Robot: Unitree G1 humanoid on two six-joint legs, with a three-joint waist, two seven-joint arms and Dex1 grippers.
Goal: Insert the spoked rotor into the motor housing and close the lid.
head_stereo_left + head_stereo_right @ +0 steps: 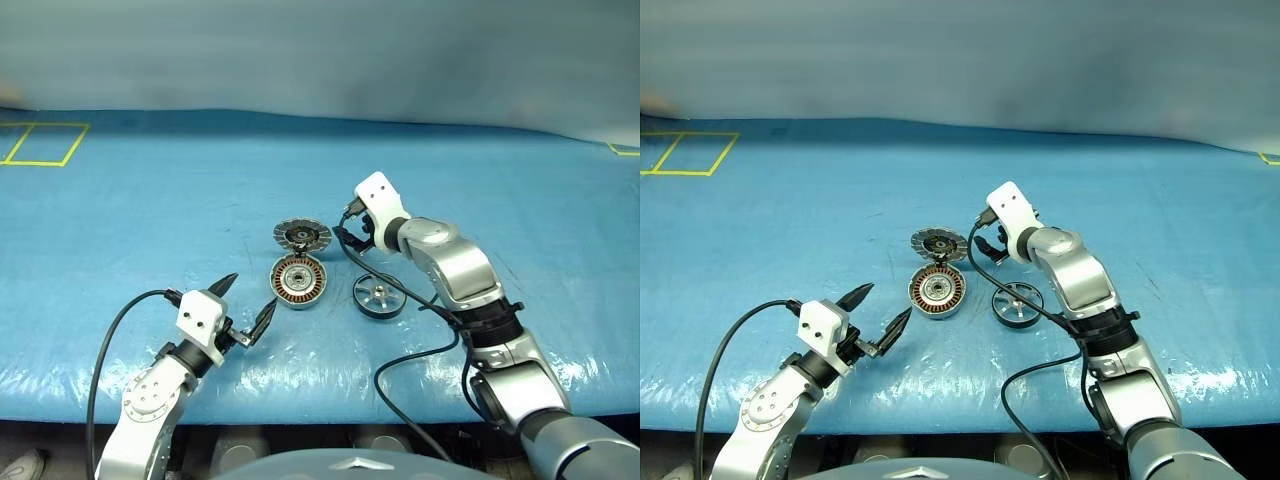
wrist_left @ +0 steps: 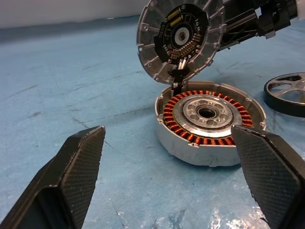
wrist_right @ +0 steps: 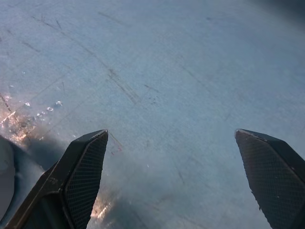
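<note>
Your right gripper (image 1: 352, 226) hangs empty, fingers wide apart, just beside the raised lid (image 1: 302, 236); the spoked rotor (image 1: 379, 296) lies untouched on the mat below your wrist, right of the open motor housing (image 1: 299, 279). Nothing's inserted yet: next, grasp the rotor's rim.

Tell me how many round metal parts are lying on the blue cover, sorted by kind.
Puck with copper coils: 1
Disc with silver segments, tilted up behind the puck: 1
Spoked wheel, lying apart to one side: 1
Total: 3
</note>
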